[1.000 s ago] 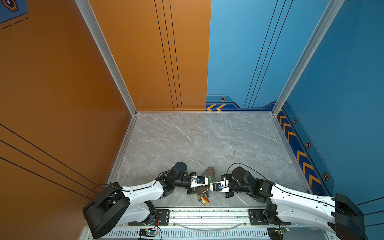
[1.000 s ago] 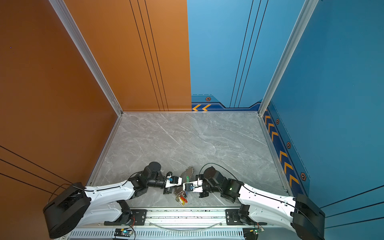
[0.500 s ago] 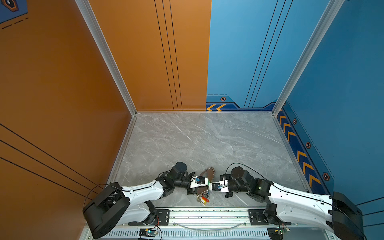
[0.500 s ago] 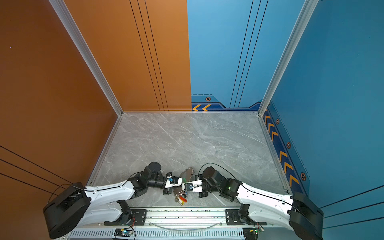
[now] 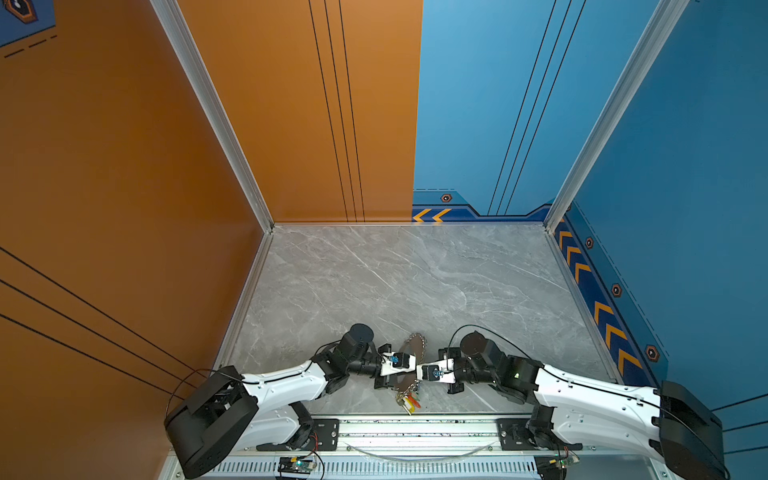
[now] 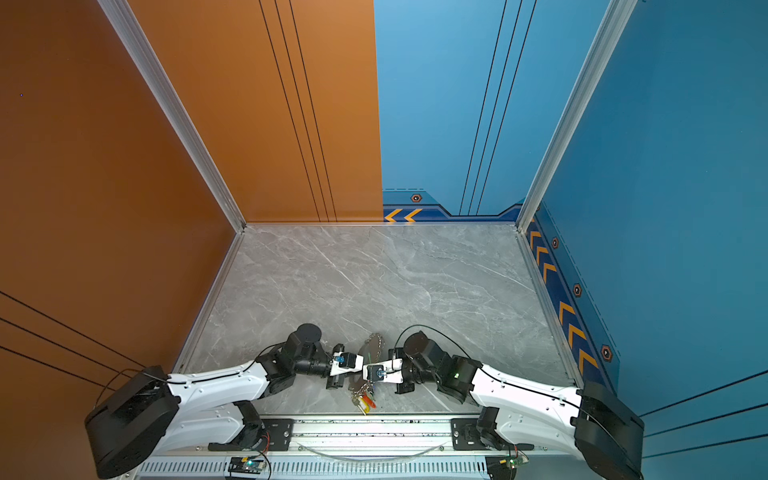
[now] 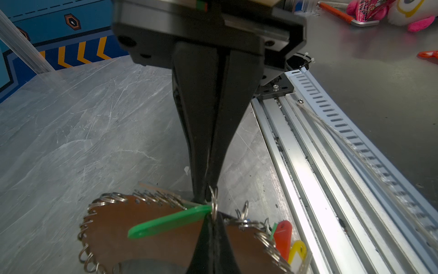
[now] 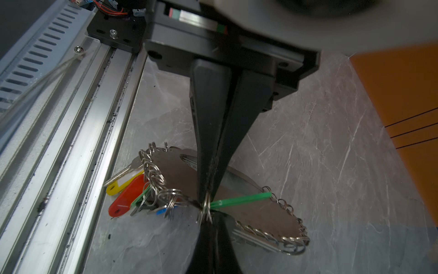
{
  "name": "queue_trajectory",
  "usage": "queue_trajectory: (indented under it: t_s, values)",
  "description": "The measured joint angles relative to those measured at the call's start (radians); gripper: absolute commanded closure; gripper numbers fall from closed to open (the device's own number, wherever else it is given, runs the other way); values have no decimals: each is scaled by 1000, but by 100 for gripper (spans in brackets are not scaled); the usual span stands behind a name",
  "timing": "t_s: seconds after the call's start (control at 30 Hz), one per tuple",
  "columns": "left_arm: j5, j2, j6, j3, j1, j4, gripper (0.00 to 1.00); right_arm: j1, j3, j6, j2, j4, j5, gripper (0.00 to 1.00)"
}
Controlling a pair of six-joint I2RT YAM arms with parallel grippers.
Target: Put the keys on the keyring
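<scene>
Currently, the green key point(image 7: 170, 223) lies across the tan keyring point(image 7: 132, 227), just above the table near the front rail. The left gripper point(image 7: 206, 195) and right gripper point(image 8: 206, 198) remain tip to tip, both jaws clamped on the key's silver ring. With only a slight shift of the right gripper and keyring, threading is probably unfinished. The right wrist view shows several rings stacked at the pinch, and the left wrist view shows one. Both top views hide the pinch.

End effectors point(image 5: 412, 365) point(image 5: 420, 371) closed, tip-to-tip
</scene>
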Motion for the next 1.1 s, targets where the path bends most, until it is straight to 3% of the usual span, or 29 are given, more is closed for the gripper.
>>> queue_trajectory:
  t_s: [0.37, 0.7, 1.1]
  values:
    - [4, 9, 0, 0, 0, 9, 100, -5, 3, 0, 4, 0, -8, 100]
    - [1, 10, 0, 0, 0, 10, 100, -24, 10, 18, 23, 16, -34, 86]
    - [3, 10, 0, 0, 0, 25, 100, -32, 12, 32, 23, 60, -59, 85]
